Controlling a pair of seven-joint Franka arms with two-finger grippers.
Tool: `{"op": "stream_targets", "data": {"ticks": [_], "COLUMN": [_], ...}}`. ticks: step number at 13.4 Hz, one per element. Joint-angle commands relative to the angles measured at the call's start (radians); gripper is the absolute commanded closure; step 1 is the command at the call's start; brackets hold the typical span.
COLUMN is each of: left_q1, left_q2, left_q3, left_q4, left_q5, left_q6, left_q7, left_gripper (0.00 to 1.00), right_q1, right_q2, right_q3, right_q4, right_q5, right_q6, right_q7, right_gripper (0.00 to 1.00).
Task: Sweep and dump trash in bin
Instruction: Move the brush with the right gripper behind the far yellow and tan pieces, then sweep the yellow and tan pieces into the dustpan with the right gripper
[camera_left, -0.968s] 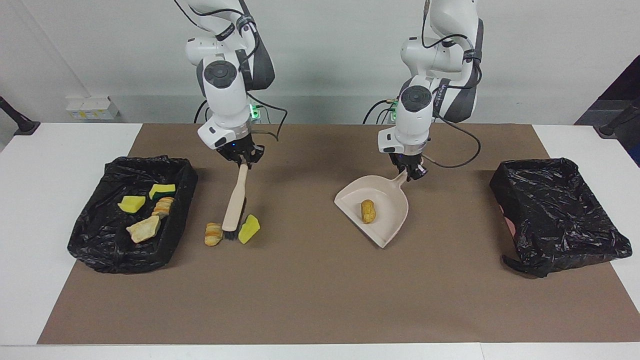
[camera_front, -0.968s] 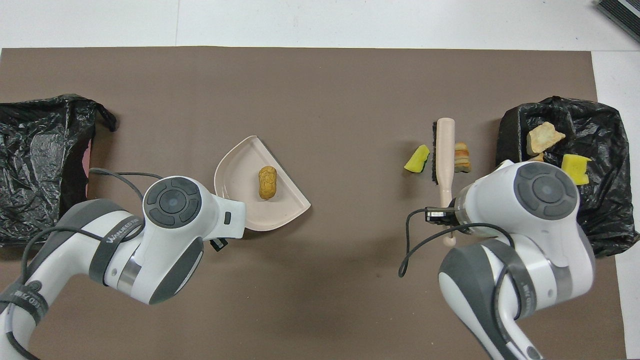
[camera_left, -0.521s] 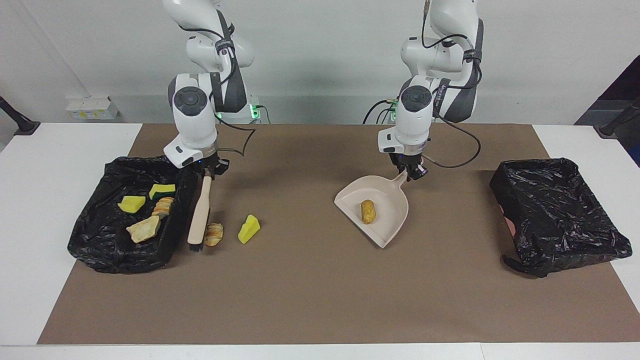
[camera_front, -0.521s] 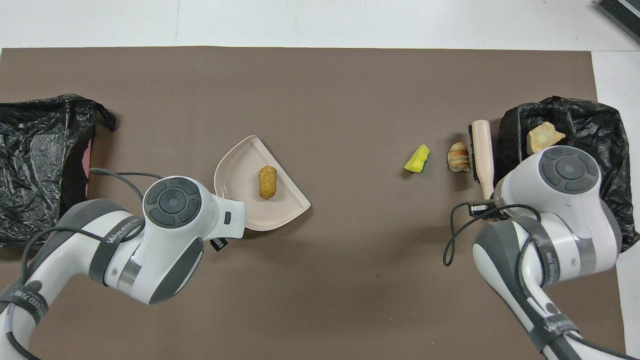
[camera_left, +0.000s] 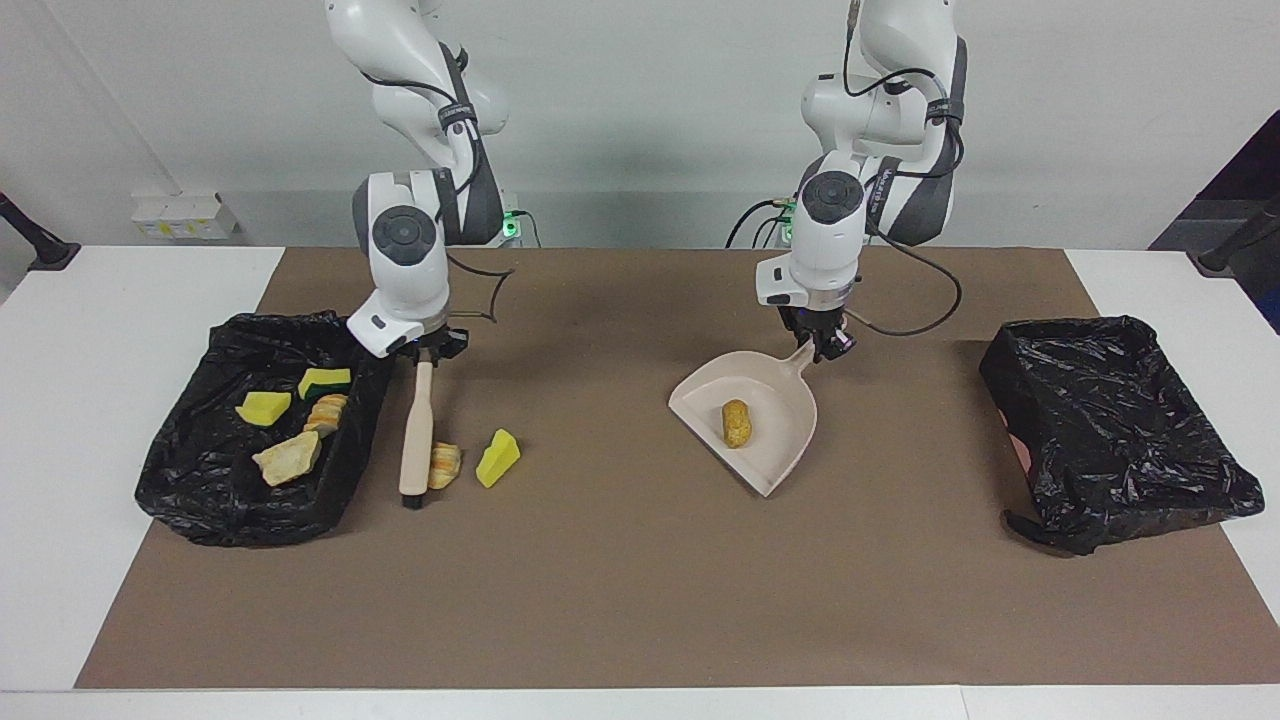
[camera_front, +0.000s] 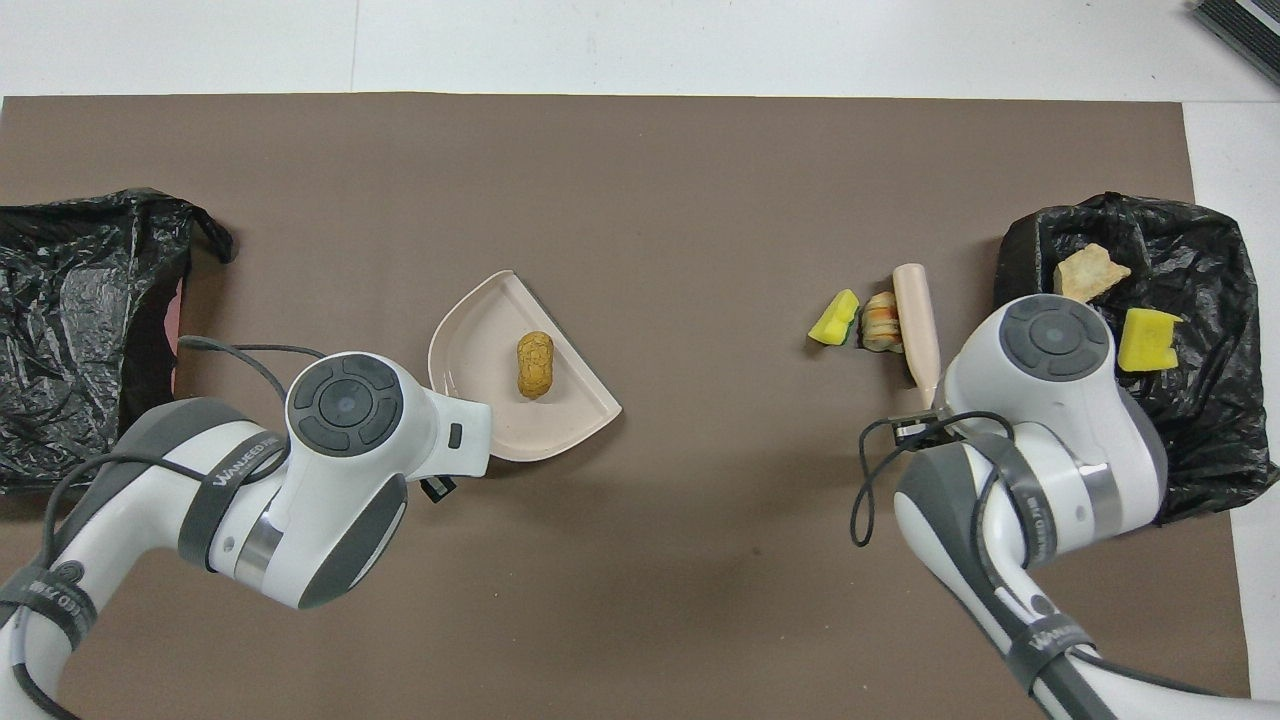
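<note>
The right tool (camera_left: 428, 352) is clamped on the handle of the hand brush (camera_left: 417, 428), whose bristle end rests on the brown mat (camera_left: 640, 580) that covers the table. A second ago the brush stood between the striped bread roll (camera_left: 444, 466) and the yellow sponge wedge (camera_left: 498, 458). It then swung round to the roll's bin side, and now presses against the roll, which has slid toward the wedge and nearly touches it. That reads as the start of a sweep toward the left arm's end of the table, gathering both scraps in one pass (the wedge itself has not moved yet).

The left tool (camera_left: 822, 345) grips the handle of the beige dustpan (camera_left: 770, 440) and has not shifted; it waits with the pan flat on the mat, a golden-brown roll (camera_left: 736, 422) lying in it. The pan's open lip looks to face the coming sweep, though it sits well apart from the brush.

Four more scraps, two sponge pieces, a roll and a pale chunk, lie in the black-lined bin (camera_left: 200, 500) at the right arm's end. The other black-lined bin (camera_left: 1120, 430) at the left arm's end shows nothing inside. So three scraps are left to dump, I judge.
</note>
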Motion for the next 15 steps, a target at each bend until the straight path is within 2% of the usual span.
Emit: {"op": "stream_targets", "data": {"ticks": [1, 3, 7, 9, 11, 15], "left_q1": [0.0, 0.002, -0.001, -0.003, -0.008, -0.014], "left_q2": [-0.029, -0.028, -0.029, -0.031, -0.032, -0.034], "left_q3": [0.003, 0.005, 0.003, 0.003, 0.002, 0.0], "left_q4": [-0.03, -0.032, -0.036, -0.038, -0.044, -0.05], "left_q5": [0.011, 0.011, 0.011, 0.011, 0.006, -0.005], "left_q6": [0.027, 0.044, 0.051, 0.051, 0.051, 0.051], "left_q7": [0.008, 0.078, 0.081, 0.089, 0.161, 0.155], "left_gripper": [1.0, 1.0, 1.0, 1.0, 1.0, 1.0], "right_q1": [0.102, 0.15, 0.272, 0.331, 0.378, 0.46], "right_q2": [-0.005, 0.015, 0.084, 0.119, 0.129, 0.121], "right_q3": [0.004, 0.006, 0.006, 0.006, 0.006, 0.007], "right_q4": [0.04, 0.071, 0.117, 0.131, 0.134, 0.157], "right_q5": [0.132, 0.163, 0.232, 0.279, 0.324, 0.413], "right_q6": [-0.035, -0.055, -0.039, 0.006, 0.036, 0.029], "right_q7": [0.025, 0.051, 0.092, 0.123, 0.121, 0.126], "right_gripper": [1.0, 1.0, 1.0, 1.0, 1.0, 1.0]}}
